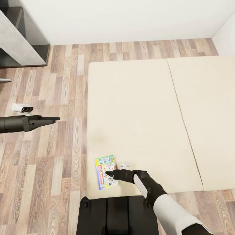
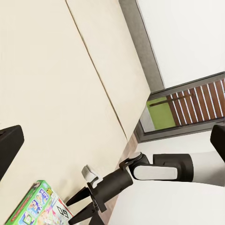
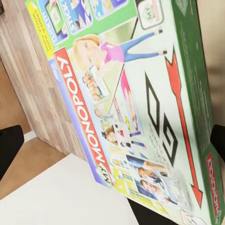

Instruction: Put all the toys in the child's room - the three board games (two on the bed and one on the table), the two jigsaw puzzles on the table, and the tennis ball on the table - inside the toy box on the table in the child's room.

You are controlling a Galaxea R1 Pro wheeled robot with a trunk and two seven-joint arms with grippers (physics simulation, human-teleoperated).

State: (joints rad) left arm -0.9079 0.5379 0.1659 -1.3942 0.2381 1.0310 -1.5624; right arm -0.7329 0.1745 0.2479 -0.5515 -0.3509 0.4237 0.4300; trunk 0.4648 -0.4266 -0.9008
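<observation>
Head view: right end effector [image 1: 110, 174] tips hiding part of Monopoly box's middle and right edge.

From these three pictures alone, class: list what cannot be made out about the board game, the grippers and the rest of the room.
- Head view: whether the right gripper touches the Monopoly box; its tips overlap the cover.
- Right wrist view: the Monopoly box is cut off by the edges, so its full outline is hidden.
- Head view: the dark cabinet is cut off at the corner; its top is unseen.
- Head view: the left gripper is seen side-on, so its opening is unclear.
</observation>
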